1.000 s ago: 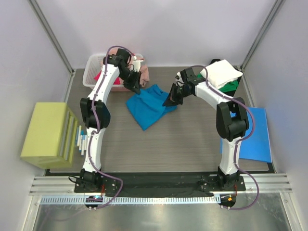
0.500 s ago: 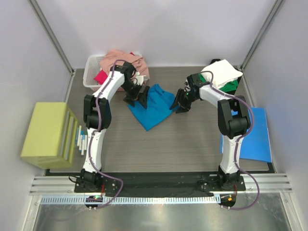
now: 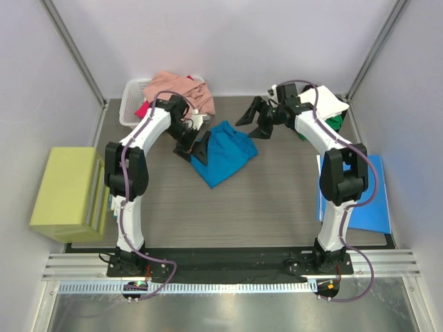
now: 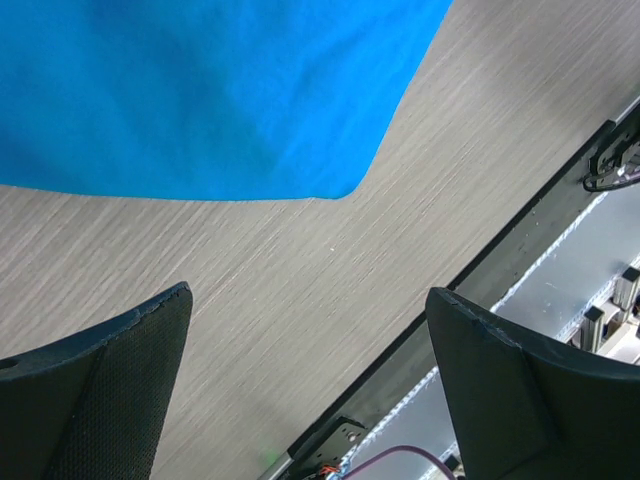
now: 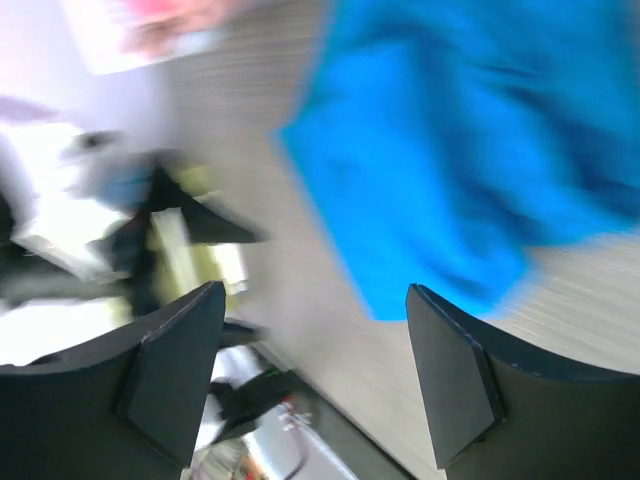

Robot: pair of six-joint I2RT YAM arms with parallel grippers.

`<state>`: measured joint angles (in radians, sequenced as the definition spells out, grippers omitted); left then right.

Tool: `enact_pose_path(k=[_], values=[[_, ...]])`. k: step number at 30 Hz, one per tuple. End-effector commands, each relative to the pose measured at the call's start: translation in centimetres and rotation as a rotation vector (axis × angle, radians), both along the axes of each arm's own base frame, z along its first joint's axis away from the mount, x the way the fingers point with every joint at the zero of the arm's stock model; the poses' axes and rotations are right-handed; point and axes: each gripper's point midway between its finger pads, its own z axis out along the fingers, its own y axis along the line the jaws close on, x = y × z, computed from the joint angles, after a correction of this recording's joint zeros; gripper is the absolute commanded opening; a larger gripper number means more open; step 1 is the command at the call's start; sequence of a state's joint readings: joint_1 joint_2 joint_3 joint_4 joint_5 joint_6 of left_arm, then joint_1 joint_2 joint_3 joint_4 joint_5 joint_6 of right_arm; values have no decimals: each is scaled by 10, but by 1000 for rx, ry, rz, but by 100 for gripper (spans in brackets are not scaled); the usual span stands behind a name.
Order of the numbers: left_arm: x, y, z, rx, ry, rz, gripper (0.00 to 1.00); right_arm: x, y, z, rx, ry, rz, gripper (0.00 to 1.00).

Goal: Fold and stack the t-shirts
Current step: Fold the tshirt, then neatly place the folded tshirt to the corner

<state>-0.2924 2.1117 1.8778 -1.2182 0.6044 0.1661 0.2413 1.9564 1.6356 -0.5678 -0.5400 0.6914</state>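
Note:
The teal-blue t-shirt (image 3: 225, 153) lies rumpled on the wooden table, back of centre. My left gripper (image 3: 194, 151) hangs at the shirt's left edge, open with nothing in it. In the left wrist view the shirt (image 4: 200, 90) fills the top, and bare table shows between the fingers (image 4: 90, 390) of the left gripper (image 4: 310, 330). My right gripper (image 3: 254, 121) is open and raised behind the shirt's right corner; its blurred wrist view shows the right gripper (image 5: 315, 340) apart from the shirt (image 5: 460, 150). A salmon pink shirt (image 3: 181, 86) and a magenta one (image 3: 144, 111) sit in the basket. White (image 3: 322, 104) and green (image 3: 336, 124) shirts are stacked at the back right.
A white basket (image 3: 131, 97) stands at the back left. A yellow-green block (image 3: 66, 194) sits off the table's left edge. A flat blue sheet (image 3: 363, 200) lies at the right edge. Metal frame posts rise at both back corners.
Both grippers have opened and let go of the teal-blue shirt, which has dropped onto the table. The right arm has lifted back and to the right; the left gripper has come nearer, to the shirt's left edge.

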Motion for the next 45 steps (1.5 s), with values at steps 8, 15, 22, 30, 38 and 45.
enact_pose_path(k=[8, 15, 22, 30, 38, 45], values=[[4, 18, 43, -44, -112, 28, 100, 12, 136, 24, 589, 52, 290, 79], [2, 33, 68, -77, -130, 47, 100, 47, 119, -74, 525, 168, 205, 78], [-8, 37, 66, -76, -115, 36, 100, 73, 103, -59, 552, 109, 204, 78], [-11, 34, 65, -98, -96, 31, 100, 59, 100, -8, 576, 11, 247, 80], [-20, 35, 65, -105, -85, 15, 100, 67, 16, -21, 417, -36, 81, 99], [-23, 35, 67, -103, -88, 14, 100, 73, -92, -61, 171, 3, -113, 100]])
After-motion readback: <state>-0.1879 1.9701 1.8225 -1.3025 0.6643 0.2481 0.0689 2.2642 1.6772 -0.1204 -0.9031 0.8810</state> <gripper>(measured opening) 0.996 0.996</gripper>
